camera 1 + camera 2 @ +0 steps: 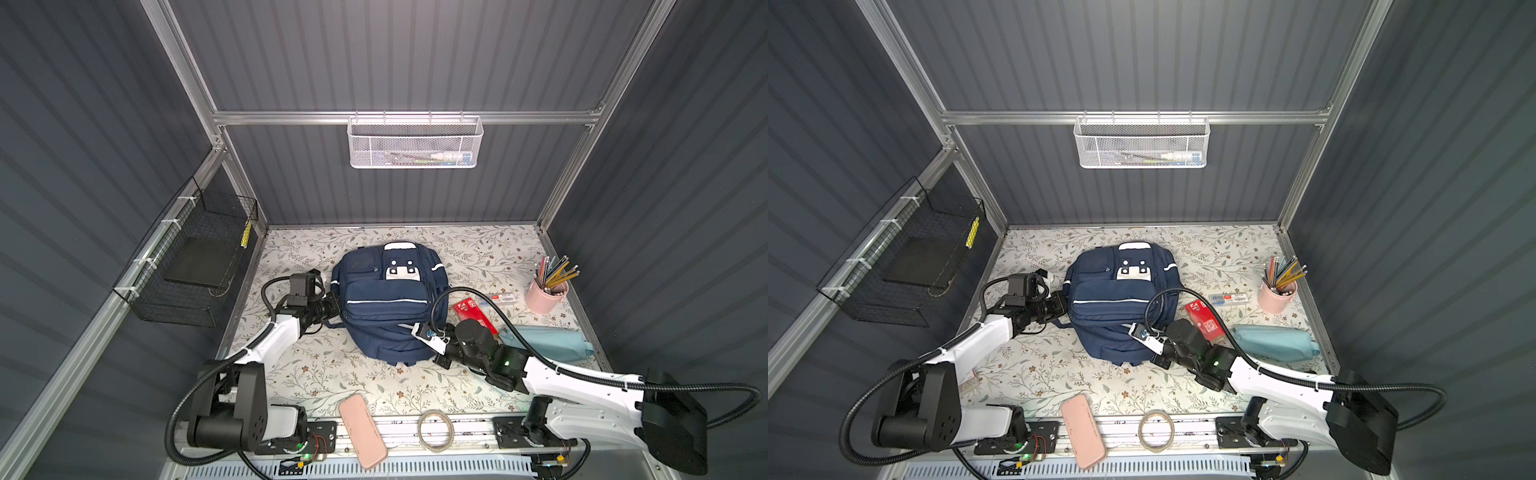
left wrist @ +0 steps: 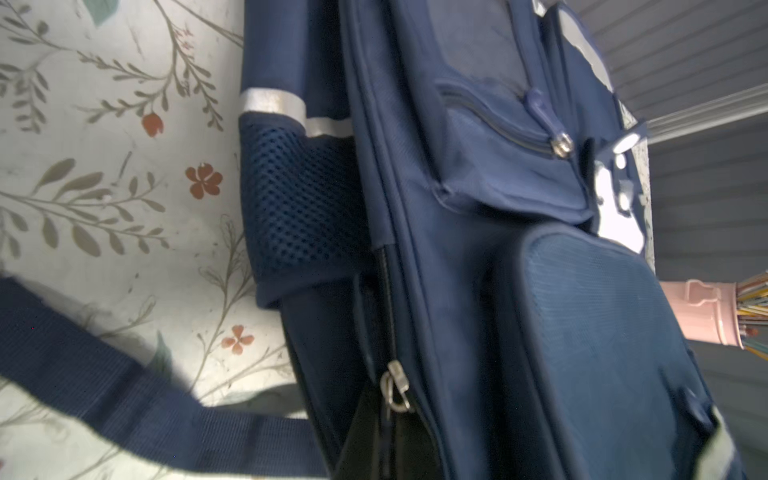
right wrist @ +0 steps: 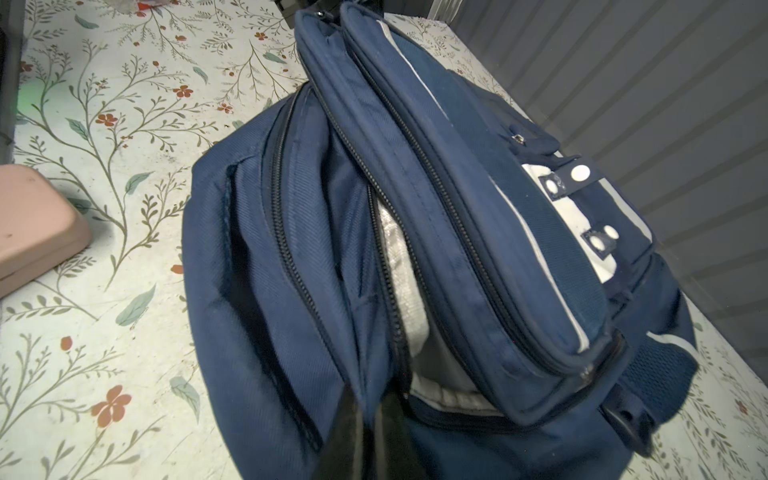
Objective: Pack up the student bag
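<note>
Dark grey ribbed walls (image 1: 415, 54), aluminium frame rails (image 1: 291, 117), floral-patterned tabletop (image 1: 324, 374), white mesh basket (image 1: 414, 143).

Finding: a robotics test cell, lab-type, not a domestic room. Evidence: an aluminium extrusion frame (image 1: 399, 117) carries dark grey ribbed wall panels (image 1: 395, 54) on three sides of the bench (image 1: 332, 374). The left arm (image 1: 270, 336) and right arm (image 1: 582, 382) are bolted to a rail (image 1: 473, 432) along the bench's near edge, with exposed wiring (image 1: 316, 446) beside it. A black wire basket (image 1: 187, 266) is zip-tied to the frame's left side.
</note>
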{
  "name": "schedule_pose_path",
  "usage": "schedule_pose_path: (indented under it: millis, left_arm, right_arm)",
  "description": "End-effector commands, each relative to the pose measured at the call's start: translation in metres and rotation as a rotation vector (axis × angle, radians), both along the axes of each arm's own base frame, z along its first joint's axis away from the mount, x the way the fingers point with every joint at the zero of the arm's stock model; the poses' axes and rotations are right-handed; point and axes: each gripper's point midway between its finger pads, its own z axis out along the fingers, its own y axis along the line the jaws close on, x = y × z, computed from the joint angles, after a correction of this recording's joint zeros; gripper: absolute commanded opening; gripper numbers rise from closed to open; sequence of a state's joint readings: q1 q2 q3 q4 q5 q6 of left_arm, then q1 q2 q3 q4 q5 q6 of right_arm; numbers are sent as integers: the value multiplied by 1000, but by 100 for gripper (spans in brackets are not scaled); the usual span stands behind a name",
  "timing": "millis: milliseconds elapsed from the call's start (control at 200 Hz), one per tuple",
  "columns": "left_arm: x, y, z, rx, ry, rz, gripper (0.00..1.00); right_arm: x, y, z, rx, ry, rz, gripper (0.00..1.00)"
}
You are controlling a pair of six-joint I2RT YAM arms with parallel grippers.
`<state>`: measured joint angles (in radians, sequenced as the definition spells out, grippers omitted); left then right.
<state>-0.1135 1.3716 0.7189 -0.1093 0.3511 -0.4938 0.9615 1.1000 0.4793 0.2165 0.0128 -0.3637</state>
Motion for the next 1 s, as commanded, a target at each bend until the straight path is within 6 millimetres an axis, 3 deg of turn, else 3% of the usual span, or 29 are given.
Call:
schedule_pose_path:
  millis: [0, 195, 280, 355, 475, 585, 635, 710, 725, 740, 855, 921, 996]
  left_arm:
    - [46, 59, 21, 101, -169, 243, 0]
    - [54, 59, 8, 107, -154, 228, 0]
    - [48, 57, 16, 74, -184, 237, 0]
    - [38, 58, 28, 82, -186, 241, 14]
    - [21, 63, 54, 93, -200, 262, 32]
    - [7, 56, 59, 61, -180, 234, 59]
    - [2, 52, 57, 45, -169, 213, 66]
    - [-2, 36, 61, -2, -181, 141, 79]
    - [-3, 31, 64, -5, -191, 120, 96]
    - [-3, 26, 67, 1, -202, 98, 99]
    - [-15, -35, 83, 166, -281, -166, 100]
    - [-25, -64, 86, 240, -327, -290, 100]
    - [-37, -88, 86, 301, -368, -402, 100]
  right_arm:
    - [-9, -7, 0, -2, 4, 27, 0]
    - [-9, -8, 15, 31, -40, 30, 0]
    - [-7, -8, 15, 30, -44, 26, 0]
    - [-7, -5, 11, 12, -28, 31, 8]
    - [-5, 2, 4, -7, 5, 38, 36]
    - [0, 6, 8, 15, 12, 19, 44]
    - [2, 6, 12, 33, 12, 3, 47]
    - [8, 2, 20, 68, 3, -50, 53]
    - [11, 1, 21, 77, -1, -70, 53]
    - [13, -1, 23, 87, -4, -93, 56]
    - [36, -25, 40, 225, 85, -317, 71]
    - [48, -43, 45, 337, 254, -428, 80]
    - [56, -61, 44, 431, 438, -511, 83]
